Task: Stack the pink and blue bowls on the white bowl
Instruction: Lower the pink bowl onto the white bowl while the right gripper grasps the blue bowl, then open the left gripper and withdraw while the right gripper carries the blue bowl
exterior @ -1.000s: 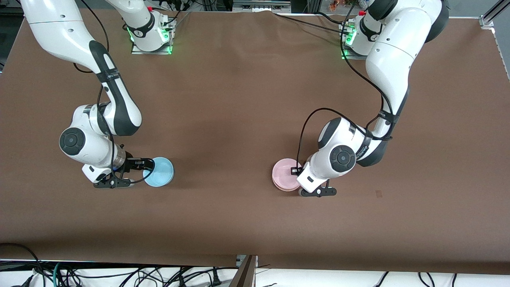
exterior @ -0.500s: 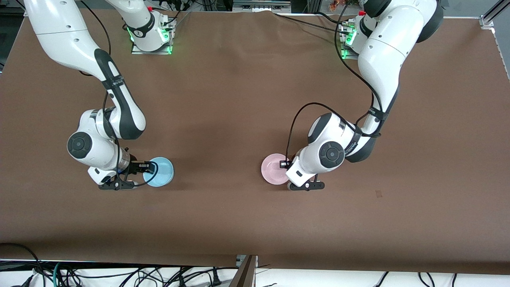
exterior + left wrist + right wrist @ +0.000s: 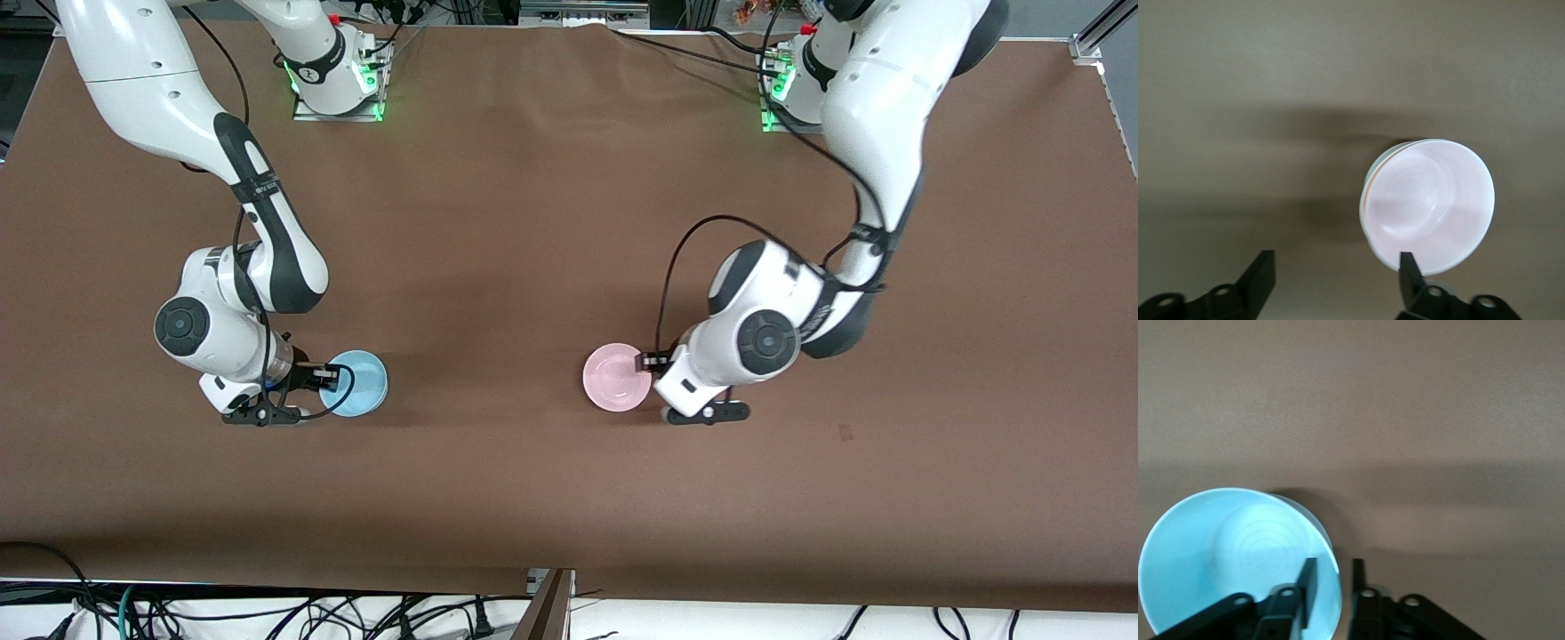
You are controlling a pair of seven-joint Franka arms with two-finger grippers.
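The pale pink bowl [image 3: 613, 377] sits on the table near the middle. In the left wrist view the pink bowl [image 3: 1428, 200] shows a pale rim [image 3: 1369, 179] just under its edge, which looks like the white bowl, mostly hidden beneath it. My left gripper [image 3: 658, 384] is open and empty beside the pink bowl, toward the left arm's end; one of its fingers [image 3: 1408, 270] is at the bowl's rim. The light blue bowl [image 3: 357, 383] sits toward the right arm's end. My right gripper [image 3: 329, 377] is closing on its rim, one finger inside the blue bowl [image 3: 1225, 553], one outside.
The brown table cover [image 3: 533, 222] is bare between the two bowls and around them. Cables hang along the table's edge nearest the front camera [image 3: 267, 613]. The arm bases stand at the edge farthest from that camera.
The left gripper carried the pink bowl a little toward the right arm's end, let it go and rose. The right gripper and blue bowl barely moved.
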